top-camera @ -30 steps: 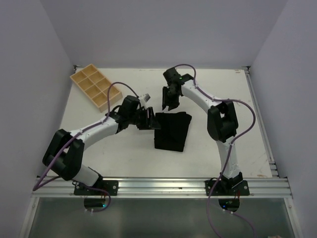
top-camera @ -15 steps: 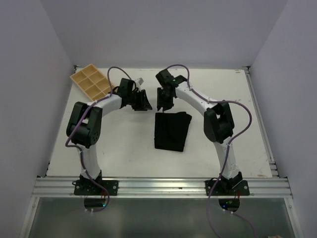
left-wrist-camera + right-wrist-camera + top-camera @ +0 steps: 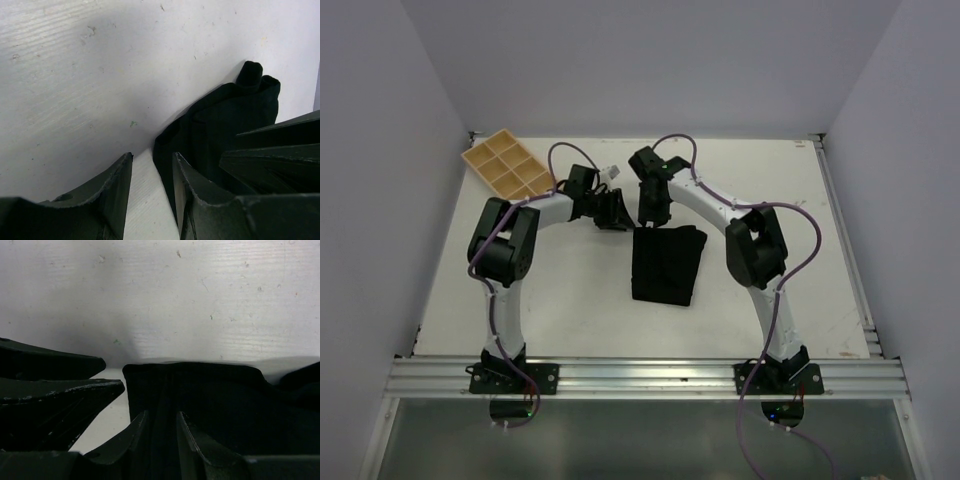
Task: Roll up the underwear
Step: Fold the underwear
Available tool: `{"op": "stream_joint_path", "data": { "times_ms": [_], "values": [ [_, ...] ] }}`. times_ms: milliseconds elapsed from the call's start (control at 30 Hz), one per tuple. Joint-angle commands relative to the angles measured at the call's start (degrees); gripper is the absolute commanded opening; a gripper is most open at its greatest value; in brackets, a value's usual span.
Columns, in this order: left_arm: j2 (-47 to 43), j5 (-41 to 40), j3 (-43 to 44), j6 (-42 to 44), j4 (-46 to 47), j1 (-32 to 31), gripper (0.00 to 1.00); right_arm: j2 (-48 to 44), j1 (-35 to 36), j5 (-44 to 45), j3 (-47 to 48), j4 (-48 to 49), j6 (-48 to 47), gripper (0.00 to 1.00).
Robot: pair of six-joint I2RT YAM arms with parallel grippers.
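The underwear (image 3: 665,265) lies flat on the white table as a black folded rectangle. My left gripper (image 3: 616,213) sits at its far left corner. In the left wrist view the left gripper (image 3: 151,159) is open, with bare table and the underwear's corner between its jaws. My right gripper (image 3: 650,212) hangs over the far edge. In the right wrist view the right gripper (image 3: 162,415) is open, and its narrow gap stands over the underwear (image 3: 215,395). The two grippers are almost touching.
A tan wooden tray (image 3: 505,167) with several compartments sits at the far left corner of the table. A metal rail (image 3: 640,375) runs along the near edge by the arm bases. White walls close in the table's far side and its left and right sides.
My left gripper has swung from the underwear's left edge up to its far left corner. The right gripper has shifted slightly left and down toward the far edge. Both jaws have narrowed a little.
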Motion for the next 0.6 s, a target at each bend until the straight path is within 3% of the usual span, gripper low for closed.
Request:
{"op": "stream_joint_path", "data": {
  "times_ms": [0, 300, 500, 567],
  "values": [
    [1.39, 2.54, 0.15, 0.77, 4.21, -0.50, 0.42, 0.21, 0.49, 2.79, 0.09, -1.35, 1.60, 0.33],
    [4.20, 3.60, -0.03, -0.63, 6.24, -2.00, 0.37, 1.52, 0.49, 1.91, -0.45, -0.02, 1.51, 0.30],
    [4.38, 3.60, -1.26, -0.63, 6.24, -2.17, 0.10, 2.58, 0.84, 1.65, -0.80, 0.94, 1.69, 0.29],
    [4.20, 3.60, -1.44, -0.90, 8.26, -2.17, 0.06, 3.28, 0.84, 1.56, -0.54, 0.85, 1.77, 0.29]
  ]
}}
